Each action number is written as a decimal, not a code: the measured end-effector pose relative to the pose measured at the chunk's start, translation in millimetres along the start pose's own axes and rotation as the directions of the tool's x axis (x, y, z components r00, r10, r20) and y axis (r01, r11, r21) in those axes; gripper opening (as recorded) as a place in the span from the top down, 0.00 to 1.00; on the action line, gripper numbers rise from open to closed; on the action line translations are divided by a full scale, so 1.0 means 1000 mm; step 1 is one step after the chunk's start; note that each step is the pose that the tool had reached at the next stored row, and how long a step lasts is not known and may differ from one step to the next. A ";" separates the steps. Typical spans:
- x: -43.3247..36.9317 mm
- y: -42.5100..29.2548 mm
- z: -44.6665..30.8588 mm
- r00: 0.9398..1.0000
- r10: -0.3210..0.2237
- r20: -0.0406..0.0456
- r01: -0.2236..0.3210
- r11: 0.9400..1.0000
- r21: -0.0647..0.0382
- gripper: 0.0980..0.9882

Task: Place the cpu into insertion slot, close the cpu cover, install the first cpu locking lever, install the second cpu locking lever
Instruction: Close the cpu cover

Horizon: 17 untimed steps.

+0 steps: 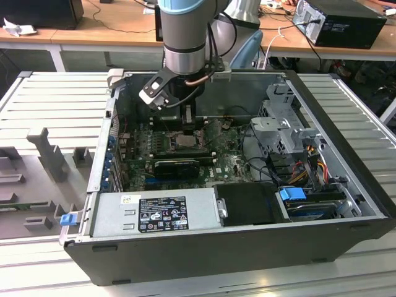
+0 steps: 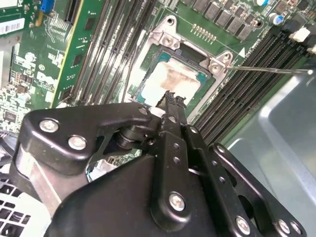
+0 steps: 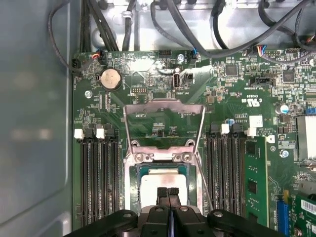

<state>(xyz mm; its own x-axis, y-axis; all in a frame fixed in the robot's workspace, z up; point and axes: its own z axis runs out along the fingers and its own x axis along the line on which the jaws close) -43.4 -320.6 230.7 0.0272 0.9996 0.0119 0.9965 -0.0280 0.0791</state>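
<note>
The cpu [image 3: 163,181] lies flat in the insertion slot [image 3: 130,183], its silver-tan face [image 2: 174,79] showing. My gripper [image 3: 167,193] is shut, its two black fingertips pressed together with nothing between them, right over the cpu's near edge; whether they touch it I cannot tell. The cpu cover [image 3: 164,104] is swung open and lies back from its hinge, the green board visible through its cut-out. A thin wire lever [image 2: 269,69] sticks out sideways from the socket. In the exterior view the gripper [image 1: 189,120] hangs just above the socket [image 1: 185,142].
Black memory slots [image 3: 98,182] flank the socket on both sides. A long black card [image 1: 176,166] lies in front of it, then the power supply [image 1: 154,213]. The drive cage [image 1: 284,124] and cables sit at the exterior view's right. Case walls [image 1: 346,154] enclose everything.
</note>
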 end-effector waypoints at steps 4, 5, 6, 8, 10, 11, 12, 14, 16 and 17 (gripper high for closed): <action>-0.0034 0.0019 0.0001 1.000 0.000 -0.002 0.000 1.000 0.000 0.99; -0.0038 0.0021 0.0002 1.000 0.001 -0.009 -0.001 1.000 0.000 0.99; -0.0038 0.0021 0.0001 1.000 0.001 -0.015 -0.001 1.000 0.001 0.99; -0.0038 0.0027 -0.0071 1.000 0.002 -0.024 -0.002 1.000 0.001 0.99; -0.0037 0.0029 -0.0103 1.000 0.002 -0.024 -0.002 1.000 0.001 0.99; -0.0037 0.0030 -0.0113 1.000 0.002 -0.024 -0.002 1.000 0.001 0.99; -0.0037 0.0030 -0.0117 1.000 0.002 -0.025 -0.002 1.000 0.001 0.99; -0.0037 0.0032 -0.0134 1.000 0.002 -0.024 -0.002 1.000 0.001 0.99; -0.0036 0.0037 -0.0196 1.000 0.002 -0.024 -0.002 1.000 0.001 0.99; -0.0036 0.0037 -0.0200 1.000 0.002 -0.025 -0.002 1.000 0.001 0.99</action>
<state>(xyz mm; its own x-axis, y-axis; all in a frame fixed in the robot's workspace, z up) -41.4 -324.5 250.9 0.0272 0.9990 0.0366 0.9965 -0.0300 0.0780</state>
